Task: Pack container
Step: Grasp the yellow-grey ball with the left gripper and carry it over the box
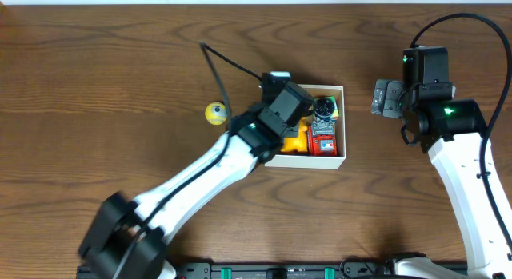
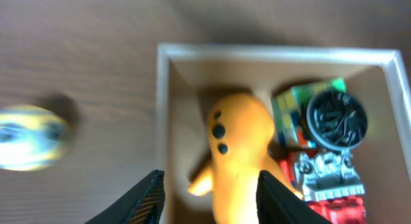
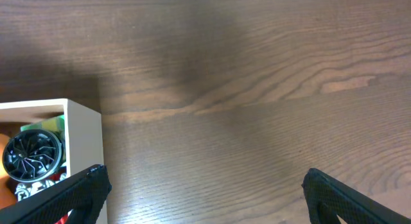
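The container (image 1: 308, 161) is a shallow white-walled box with a brown inside, near the table's middle. In it lie an orange toy (image 2: 241, 140), a many-coloured cube (image 2: 292, 112), a black wheel (image 2: 336, 118) and a red and grey toy (image 2: 327, 179). My left gripper (image 2: 210, 189) hangs over the container's left part. Its jaws stand apart, one by the left wall (image 2: 165, 121) and one over the orange toy, which rests on the floor of the box. My right gripper (image 3: 205, 185) is wide open over bare wood to the right of the container (image 3: 83, 140), with nothing between its fingers.
A small yellow ball (image 1: 214, 113) lies on the table just left of the container, blurred in the left wrist view (image 2: 29, 137). The left arm (image 1: 200, 179) runs diagonally from the front left. The right arm (image 1: 460, 163) stands at the right.
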